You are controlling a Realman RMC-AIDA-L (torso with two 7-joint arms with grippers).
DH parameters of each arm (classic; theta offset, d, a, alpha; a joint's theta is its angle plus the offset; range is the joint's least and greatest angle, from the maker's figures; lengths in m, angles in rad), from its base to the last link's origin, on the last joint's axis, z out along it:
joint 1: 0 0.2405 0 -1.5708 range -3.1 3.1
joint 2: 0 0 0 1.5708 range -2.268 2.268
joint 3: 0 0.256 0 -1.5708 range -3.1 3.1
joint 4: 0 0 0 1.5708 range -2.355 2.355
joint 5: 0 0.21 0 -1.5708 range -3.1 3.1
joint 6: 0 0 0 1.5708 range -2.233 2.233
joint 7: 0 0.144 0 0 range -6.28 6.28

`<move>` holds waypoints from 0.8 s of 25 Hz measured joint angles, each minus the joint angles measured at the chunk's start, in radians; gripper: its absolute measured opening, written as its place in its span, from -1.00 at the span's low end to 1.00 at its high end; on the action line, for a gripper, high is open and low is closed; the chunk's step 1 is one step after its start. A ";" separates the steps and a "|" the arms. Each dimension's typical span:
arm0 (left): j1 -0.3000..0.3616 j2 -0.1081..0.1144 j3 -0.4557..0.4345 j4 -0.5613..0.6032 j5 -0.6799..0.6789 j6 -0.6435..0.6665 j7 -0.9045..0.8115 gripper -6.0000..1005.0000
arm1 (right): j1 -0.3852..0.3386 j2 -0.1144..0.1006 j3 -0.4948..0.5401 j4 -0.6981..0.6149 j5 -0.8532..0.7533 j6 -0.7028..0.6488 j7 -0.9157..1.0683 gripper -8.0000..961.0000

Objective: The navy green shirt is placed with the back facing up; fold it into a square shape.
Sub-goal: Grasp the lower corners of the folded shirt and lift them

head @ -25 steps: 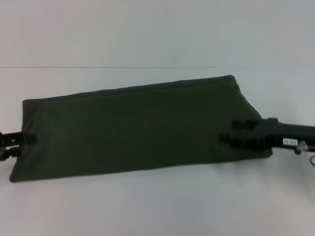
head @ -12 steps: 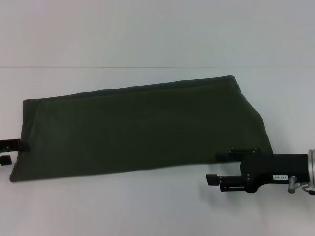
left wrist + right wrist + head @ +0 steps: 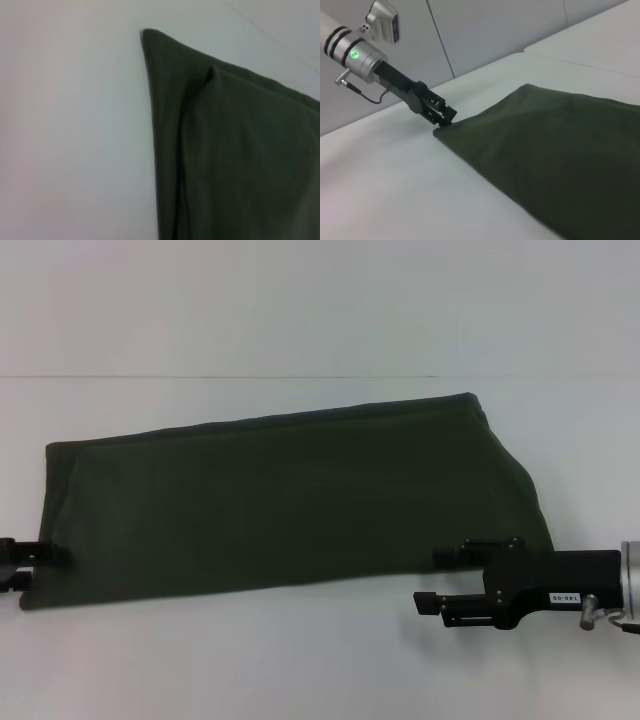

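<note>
Head camera looks down over the shirt [image 3: 290,500]; both wrist cameras view it closer

One navy green shirt [image 3: 290,502] lies on one white desk [image 3: 300,660]. Two grippers show: the left gripper [image 3: 45,558] at nine o'clock, the right gripper [image 3: 440,580] at four o'clock.

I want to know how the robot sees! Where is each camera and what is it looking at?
Head view: sits on the robot's head, looks forward and down at the navy green shirt on the white table; shows the left gripper and the right gripper.
Left wrist view: on the left arm, looks at a shirt corner; none of the robot shows.
Right wrist view: on the right arm, looks across the shirt at the left gripper.
All three share the shirt.
</note>
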 joint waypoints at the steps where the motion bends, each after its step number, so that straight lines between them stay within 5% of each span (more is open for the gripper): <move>1: -0.002 -0.001 0.008 -0.002 0.000 0.000 0.000 0.56 | 0.000 0.000 0.001 0.001 0.000 0.001 0.000 0.67; 16: -0.013 0.001 0.080 0.005 0.010 0.003 -0.033 0.52 | 0.005 0.006 -0.001 0.001 0.000 0.021 0.007 0.67; 20: -0.008 -0.004 0.082 0.021 0.022 -0.009 -0.038 0.34 | 0.007 0.007 0.002 0.001 0.000 0.021 0.008 0.67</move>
